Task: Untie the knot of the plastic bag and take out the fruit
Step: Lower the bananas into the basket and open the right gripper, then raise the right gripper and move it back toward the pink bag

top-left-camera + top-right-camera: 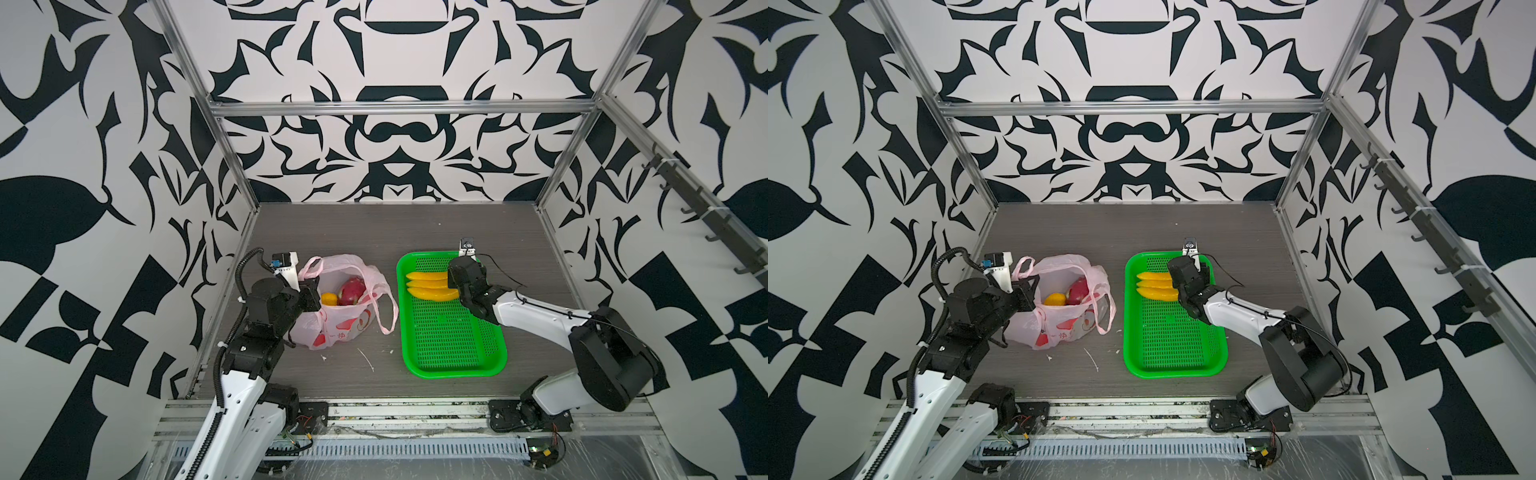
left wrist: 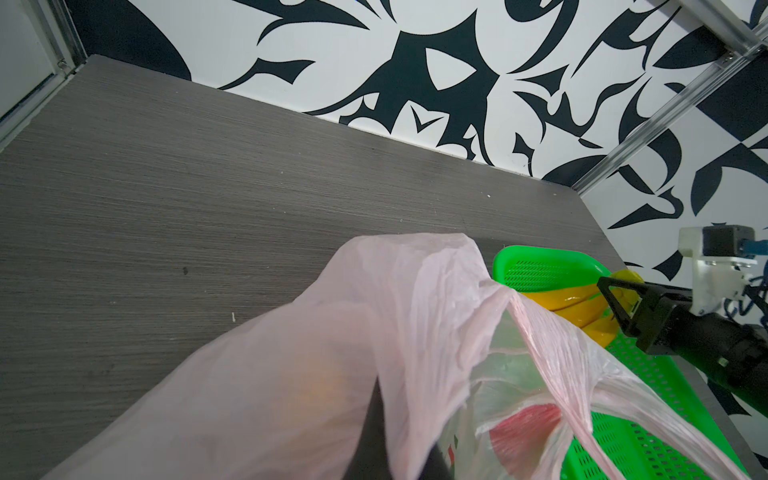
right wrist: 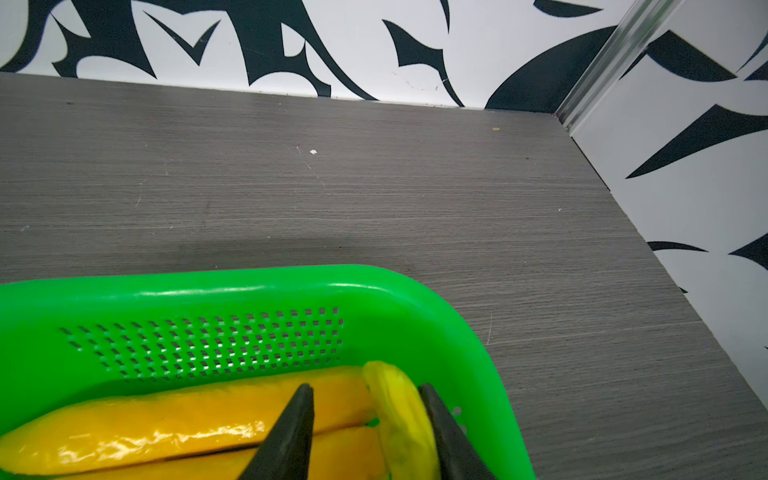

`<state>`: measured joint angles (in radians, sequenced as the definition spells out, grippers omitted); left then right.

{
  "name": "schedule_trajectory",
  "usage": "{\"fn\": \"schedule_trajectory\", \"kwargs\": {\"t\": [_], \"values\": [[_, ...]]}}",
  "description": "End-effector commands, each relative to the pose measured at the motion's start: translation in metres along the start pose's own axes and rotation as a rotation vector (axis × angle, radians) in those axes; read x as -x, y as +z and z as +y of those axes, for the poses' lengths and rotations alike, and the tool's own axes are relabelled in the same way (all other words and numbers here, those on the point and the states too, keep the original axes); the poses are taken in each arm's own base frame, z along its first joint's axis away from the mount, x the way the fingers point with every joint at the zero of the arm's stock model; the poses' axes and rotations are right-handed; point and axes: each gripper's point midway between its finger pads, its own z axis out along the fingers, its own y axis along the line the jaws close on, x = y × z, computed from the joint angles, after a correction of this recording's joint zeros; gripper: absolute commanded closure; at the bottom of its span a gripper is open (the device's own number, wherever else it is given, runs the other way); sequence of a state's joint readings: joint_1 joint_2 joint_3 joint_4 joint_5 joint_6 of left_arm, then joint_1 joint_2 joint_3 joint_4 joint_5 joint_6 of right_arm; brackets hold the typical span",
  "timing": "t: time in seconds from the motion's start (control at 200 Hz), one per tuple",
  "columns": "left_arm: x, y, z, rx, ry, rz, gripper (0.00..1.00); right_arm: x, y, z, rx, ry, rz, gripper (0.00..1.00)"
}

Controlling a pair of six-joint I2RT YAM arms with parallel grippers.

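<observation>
The plastic bag stands open on the grey table, pale pink with red prints. No knot is in view; its handle loops hang apart. Inside lie an orange citrus and a magenta dragon fruit. My left gripper is shut on the bag's left rim, its fingers mostly draped by film. The yellow bananas rest in the green basket. My right gripper is open, straddling the banana stem.
The basket's near half holds nothing. White scraps lie on the table between bag and basket. Patterned walls close the table on the left, back and right. An aluminium rail with both arm bases runs along the front edge.
</observation>
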<state>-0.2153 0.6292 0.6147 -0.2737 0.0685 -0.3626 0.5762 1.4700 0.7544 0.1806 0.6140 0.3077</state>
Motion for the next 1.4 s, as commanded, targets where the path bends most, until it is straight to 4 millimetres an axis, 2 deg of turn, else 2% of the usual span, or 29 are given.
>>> {"fn": "schedule_trajectory", "kwargs": {"t": [0.0,0.28,0.61,0.86,1.15,1.395], "values": [[0.004,-0.004,-0.002,-0.005,0.004,-0.01,1.0,0.027,-0.009,-0.004,-0.008,0.038,-0.061,0.56],[0.004,-0.003,-0.002,0.0,0.002,0.001,1.0,0.031,-0.018,-0.012,-0.021,0.04,-0.071,0.55],[0.003,-0.003,-0.002,-0.001,-0.002,0.002,1.0,0.045,-0.04,-0.023,-0.014,0.06,-0.095,0.55],[0.002,-0.004,-0.002,-0.002,-0.004,0.006,1.0,0.057,-0.057,-0.022,0.046,0.077,-0.094,0.57],[-0.001,-0.006,-0.001,0.003,0.001,0.02,1.0,0.07,-0.073,0.011,0.179,0.054,-0.058,0.6],[-0.004,-0.008,0.0,0.008,0.005,0.034,1.0,0.085,-0.106,0.069,0.293,-0.04,-0.071,0.62]]}}
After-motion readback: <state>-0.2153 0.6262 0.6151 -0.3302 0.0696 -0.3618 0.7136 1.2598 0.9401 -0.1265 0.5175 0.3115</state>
